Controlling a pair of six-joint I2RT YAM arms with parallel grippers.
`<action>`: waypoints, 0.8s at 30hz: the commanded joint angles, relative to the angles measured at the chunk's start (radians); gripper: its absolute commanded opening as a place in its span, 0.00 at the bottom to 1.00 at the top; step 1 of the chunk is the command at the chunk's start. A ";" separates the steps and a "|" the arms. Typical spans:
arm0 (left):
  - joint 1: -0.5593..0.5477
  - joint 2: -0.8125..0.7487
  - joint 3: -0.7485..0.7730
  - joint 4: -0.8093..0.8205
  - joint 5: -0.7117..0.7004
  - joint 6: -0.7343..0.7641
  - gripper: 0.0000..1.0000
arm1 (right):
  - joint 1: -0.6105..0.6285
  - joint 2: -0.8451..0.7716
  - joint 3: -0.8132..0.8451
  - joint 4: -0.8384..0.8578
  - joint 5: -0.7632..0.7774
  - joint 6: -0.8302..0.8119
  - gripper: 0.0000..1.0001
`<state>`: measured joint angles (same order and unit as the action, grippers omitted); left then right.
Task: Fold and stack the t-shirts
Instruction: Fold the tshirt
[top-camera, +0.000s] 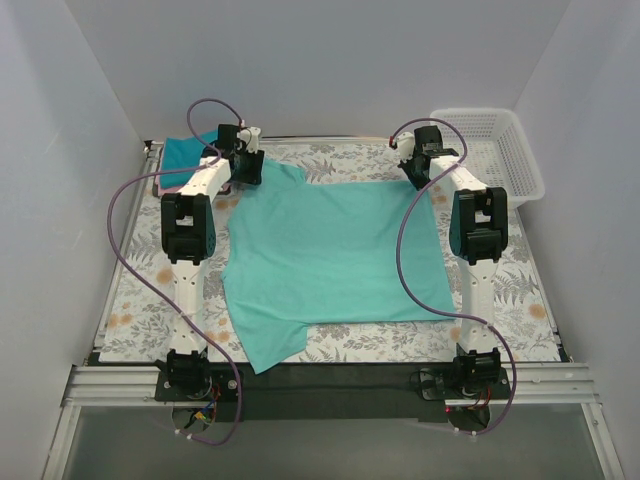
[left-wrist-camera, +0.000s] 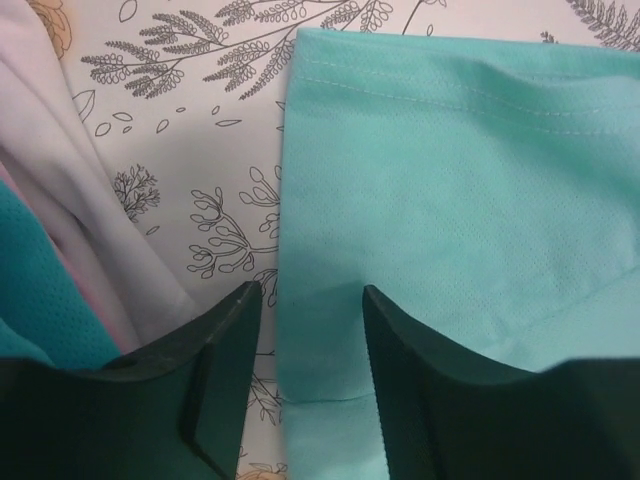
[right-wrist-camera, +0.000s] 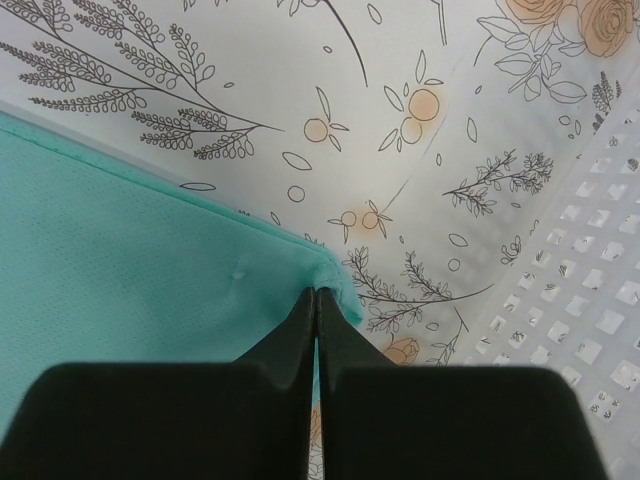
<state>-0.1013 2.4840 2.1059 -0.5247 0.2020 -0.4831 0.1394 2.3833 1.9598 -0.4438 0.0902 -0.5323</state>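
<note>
**One corner pinched, one straddled**

The green shirt (top-camera: 335, 255) lies spread flat on the middle of the bench (top-camera: 135, 290). The right hand (right-wrist-camera: 316, 295), fingers pressed together, pinches the shirt's far right corner, near the basket (top-camera: 525, 170) at the far right. The left hand (left-wrist-camera: 310, 295) is spread, its fingers straddling the sleeve edge at the far left. Just left of it lie the pink shirt (left-wrist-camera: 50, 130) and the blue shirt (top-camera: 183, 152), folded and stacked.
</note>
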 joint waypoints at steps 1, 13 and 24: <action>-0.005 0.013 0.035 0.000 0.019 -0.014 0.41 | -0.003 -0.050 -0.001 0.008 -0.018 -0.008 0.01; -0.003 -0.023 0.063 0.014 0.023 -0.032 0.00 | -0.003 -0.102 -0.004 0.008 -0.033 -0.015 0.01; 0.003 -0.221 -0.107 0.120 0.076 -0.011 0.00 | -0.008 -0.226 -0.084 0.014 -0.069 -0.015 0.01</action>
<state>-0.1005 2.4161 2.0342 -0.4656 0.2459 -0.5117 0.1379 2.2353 1.9087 -0.4465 0.0437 -0.5423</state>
